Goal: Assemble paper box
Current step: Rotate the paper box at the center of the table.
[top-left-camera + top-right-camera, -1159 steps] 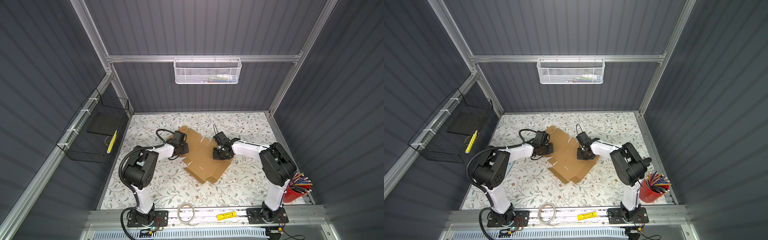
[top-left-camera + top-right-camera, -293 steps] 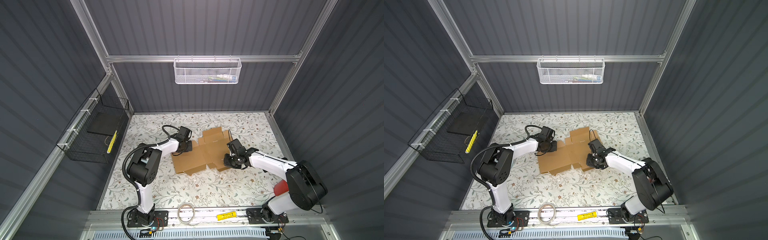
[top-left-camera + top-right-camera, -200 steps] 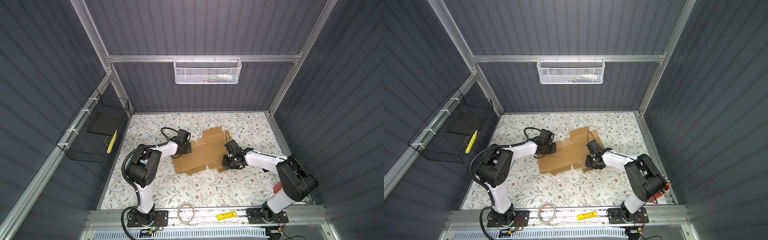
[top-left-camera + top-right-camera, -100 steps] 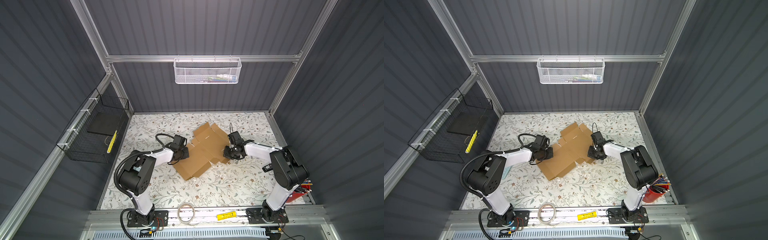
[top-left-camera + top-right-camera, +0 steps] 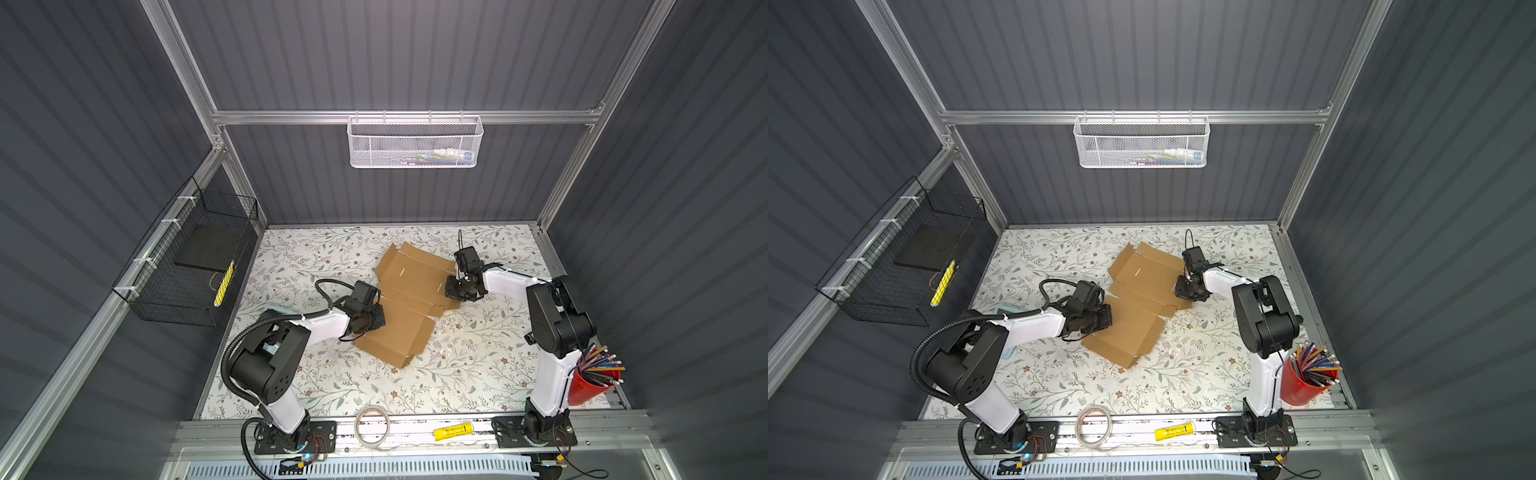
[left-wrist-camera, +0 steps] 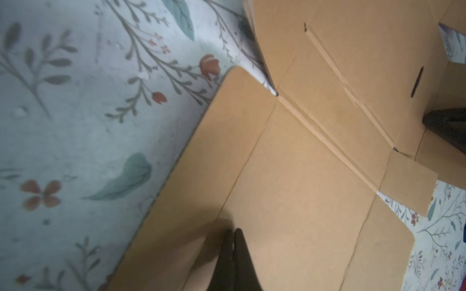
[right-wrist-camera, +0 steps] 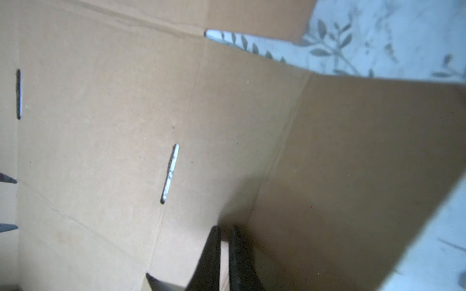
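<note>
Prob. positioning flat paper box (image 5: 405, 328). L tool (image 6: 233, 233) clenched atop it; R tool (image 7: 224, 230) state unclear. Next: fold flap (image 7: 353, 163) up.

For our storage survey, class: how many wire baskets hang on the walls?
2. A white mesh basket hangs from the back rail; a black wire basket hangs on the wall at the robot's left. No others show.

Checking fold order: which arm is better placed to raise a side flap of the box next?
Right, probably. The right gripper sits at the crease of a flap, already tilted up. The left gripper, shut, rests on a flat panel of the box, likely pinning it.
</note>
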### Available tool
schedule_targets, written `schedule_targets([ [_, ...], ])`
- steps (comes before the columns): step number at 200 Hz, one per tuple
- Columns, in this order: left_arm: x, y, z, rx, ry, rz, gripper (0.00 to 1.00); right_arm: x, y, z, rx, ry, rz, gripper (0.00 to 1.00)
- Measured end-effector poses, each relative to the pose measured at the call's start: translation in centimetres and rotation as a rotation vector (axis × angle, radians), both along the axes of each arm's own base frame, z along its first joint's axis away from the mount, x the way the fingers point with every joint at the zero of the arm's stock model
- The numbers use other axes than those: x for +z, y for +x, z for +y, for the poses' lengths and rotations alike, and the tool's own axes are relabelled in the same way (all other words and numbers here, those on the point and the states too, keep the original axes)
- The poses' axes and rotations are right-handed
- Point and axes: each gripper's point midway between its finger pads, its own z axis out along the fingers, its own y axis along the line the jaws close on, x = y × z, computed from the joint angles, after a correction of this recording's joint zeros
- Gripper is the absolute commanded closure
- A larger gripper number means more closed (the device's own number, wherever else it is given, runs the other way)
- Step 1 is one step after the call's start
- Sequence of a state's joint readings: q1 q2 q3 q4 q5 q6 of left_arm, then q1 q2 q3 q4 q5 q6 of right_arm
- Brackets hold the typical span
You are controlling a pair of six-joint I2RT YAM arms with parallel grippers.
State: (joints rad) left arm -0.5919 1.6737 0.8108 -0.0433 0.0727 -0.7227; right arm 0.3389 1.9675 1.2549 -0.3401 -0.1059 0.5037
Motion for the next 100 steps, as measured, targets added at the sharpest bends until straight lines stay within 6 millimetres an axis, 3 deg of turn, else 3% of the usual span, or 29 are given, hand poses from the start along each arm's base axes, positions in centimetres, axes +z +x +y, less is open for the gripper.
schedule_targets([
  [30,0.0,-1.2,-1.6,-0.016,-0.039,0.015,1.0,0.3,0.3,0.4,0.017,0.009,-0.004,0.84],
  [59,0.1,-1.4,-1.6,-0.022,-0.023,0.025,1.0,0.9,-0.2,0.5,0.027,0.009,0.004,0.82],
  [100,2.9,0.8,-1.8,-0.059,0.054,-0.047,1.0,6.2,-1.5,0.7,0.045,0.008,-0.086,0.82],
])
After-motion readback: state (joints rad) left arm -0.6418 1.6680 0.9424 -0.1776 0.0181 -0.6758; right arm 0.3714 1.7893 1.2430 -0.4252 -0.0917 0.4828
